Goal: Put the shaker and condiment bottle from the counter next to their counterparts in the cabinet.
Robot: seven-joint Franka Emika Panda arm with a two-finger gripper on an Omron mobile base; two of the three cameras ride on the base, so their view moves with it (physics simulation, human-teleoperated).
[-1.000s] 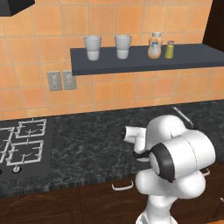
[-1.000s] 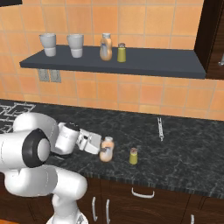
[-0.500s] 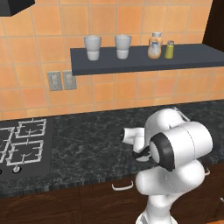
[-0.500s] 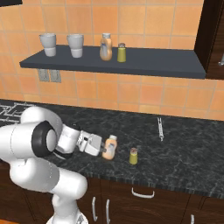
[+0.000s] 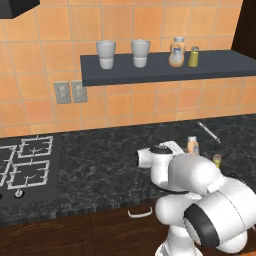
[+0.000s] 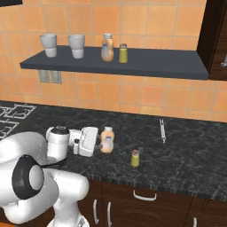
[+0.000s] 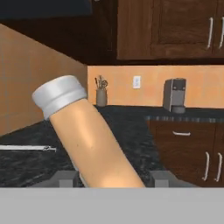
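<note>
- Hand view, nearest first: the condiment bottle (image 7: pixel 96 144) leans across the frame, pale cap up-left, with the gripper (image 7: pixel 113 178) fingertips on either side of its base. The jaws, wide a second ago, have now closed on it.
- Right base view puts that gripper (image 6: pixel 99 142) low over the counter (image 6: pixel 186 150), clamped on the orange bottle (image 6: pixel 107 139), which looks close to upright and already lifted a little.
- Just beyond, the shaker (image 6: pixel 135 158) stands untouched near the counter's front edge.
- Farthest, up on the cabinet (image 6: pixel 146 64), the counterparts (image 6: pixel 107 47) wait beside two pale cups (image 6: pixel 76 46).
- With the grasp made, I judge the rest of the lift to the shelf comes next.
</note>
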